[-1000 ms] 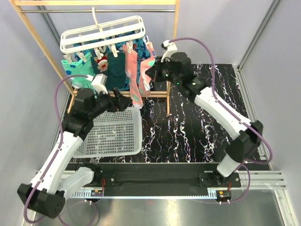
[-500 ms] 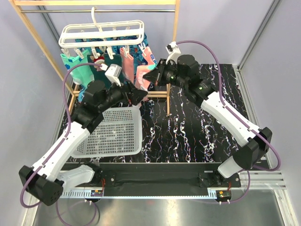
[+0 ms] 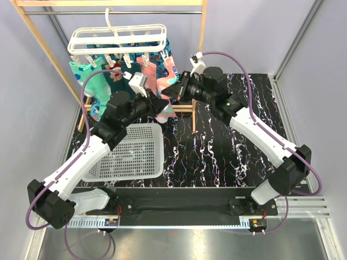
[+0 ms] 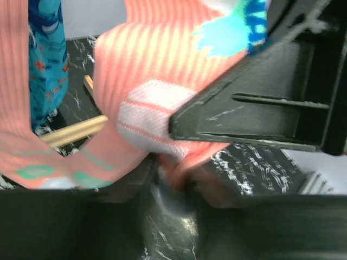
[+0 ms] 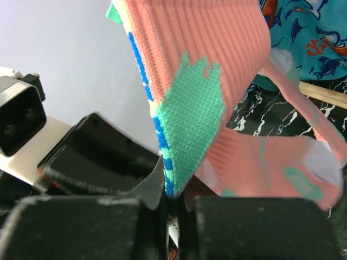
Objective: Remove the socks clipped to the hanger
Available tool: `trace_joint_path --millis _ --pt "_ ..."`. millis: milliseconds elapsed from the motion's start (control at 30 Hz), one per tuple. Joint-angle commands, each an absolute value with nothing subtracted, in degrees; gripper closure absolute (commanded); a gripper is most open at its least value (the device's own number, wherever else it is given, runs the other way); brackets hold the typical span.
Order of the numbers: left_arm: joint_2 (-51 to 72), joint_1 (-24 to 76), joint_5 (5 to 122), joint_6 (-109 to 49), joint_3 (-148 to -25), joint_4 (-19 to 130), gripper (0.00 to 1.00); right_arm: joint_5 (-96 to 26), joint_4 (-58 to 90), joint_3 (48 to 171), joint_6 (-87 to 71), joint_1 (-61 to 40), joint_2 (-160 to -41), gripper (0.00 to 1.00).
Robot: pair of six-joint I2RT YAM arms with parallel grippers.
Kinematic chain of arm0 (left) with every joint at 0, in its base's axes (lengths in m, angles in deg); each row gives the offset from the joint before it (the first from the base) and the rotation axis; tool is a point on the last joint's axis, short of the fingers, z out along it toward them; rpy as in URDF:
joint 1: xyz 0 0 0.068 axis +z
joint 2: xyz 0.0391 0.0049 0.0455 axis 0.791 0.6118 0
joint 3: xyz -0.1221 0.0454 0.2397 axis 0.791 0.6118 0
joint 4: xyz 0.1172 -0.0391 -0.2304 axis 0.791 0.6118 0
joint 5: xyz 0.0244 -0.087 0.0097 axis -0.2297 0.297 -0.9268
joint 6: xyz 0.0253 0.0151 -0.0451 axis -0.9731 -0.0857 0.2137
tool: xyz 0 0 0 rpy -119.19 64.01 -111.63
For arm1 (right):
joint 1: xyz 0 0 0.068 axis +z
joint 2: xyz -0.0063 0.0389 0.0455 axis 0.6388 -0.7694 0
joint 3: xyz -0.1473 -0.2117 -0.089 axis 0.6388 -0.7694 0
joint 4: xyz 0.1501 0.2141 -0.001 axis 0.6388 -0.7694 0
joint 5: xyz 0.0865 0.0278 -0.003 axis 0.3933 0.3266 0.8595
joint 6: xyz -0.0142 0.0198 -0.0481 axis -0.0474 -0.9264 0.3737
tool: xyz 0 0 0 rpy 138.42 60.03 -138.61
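Note:
The white hanger point(image 3: 116, 39) hangs by its hook from the rack bar, with the socks clipped under it: a mint green one point(image 3: 93, 85) at the left and pink ones point(image 3: 149, 70) at the right. My left gripper point(image 3: 164, 110) is shut on the lower part of a pink sock point(image 4: 146, 114), pinched between its blurred jaws point(image 4: 174, 181). My right gripper point(image 3: 172, 92) is just beside it, shut on the edge of a pink sock with a mint heel patch point(image 5: 192, 108), which runs down between its jaws point(image 5: 173, 201). Dark teal socks are partly hidden behind the left arm.
A white mesh basket point(image 3: 130, 154) lies on the black marbled table under the left arm. The wooden rack point(image 3: 32, 43) frames the hanger, its low crossbar point(image 4: 73, 132) close behind the socks. A blue patterned cloth point(image 5: 303, 32) hangs behind them.
My left arm rose from over the basket, moved right to the pink socks and shut its jaws on one. The right gripper stayed at its pink sock. The hanger swung slightly left.

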State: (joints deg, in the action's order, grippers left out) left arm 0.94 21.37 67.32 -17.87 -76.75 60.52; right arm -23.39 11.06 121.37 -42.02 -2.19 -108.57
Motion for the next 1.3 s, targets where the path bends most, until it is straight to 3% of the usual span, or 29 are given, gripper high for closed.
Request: trace_joint_path --millis 0,33,100,200,300,767,1267 --pt "-0.10 21.35 67.26 -19.60 -77.20 55.07 0.88 -21.85 13.68 122.02 -42.73 -1.65 -106.35 0.89" --pt "-0.19 21.35 67.26 -19.77 -77.20 55.24 0.99 -22.20 13.06 122.28 -42.29 -1.65 -106.35 0.82" --pt "-0.28 21.35 67.78 -20.21 -77.55 55.86 1.00 -24.13 9.82 124.03 -39.92 -1.65 -106.62 0.60" --pt "-0.63 21.35 68.58 -20.39 -77.64 57.27 1.00 -29.74 3.41 129.12 -34.57 -1.65 -108.28 0.44" --pt "-1.42 21.43 69.19 -20.48 -77.11 57.53 1.00 -35.81 -1.78 135.62 -28.59 -1.65 -110.91 0.37" --pt "-3.09 21.35 73.50 -20.48 -75.97 57.53 1.00 -48.65 -12.17 164.80 -13.82 -1.65 -126.12 0.36" --pt "-2.30 21.35 74.91 -20.04 -75.71 57.53 1.00 -49.01 -10.06 173.87 -15.39 -1.65 -133.86 0.39"
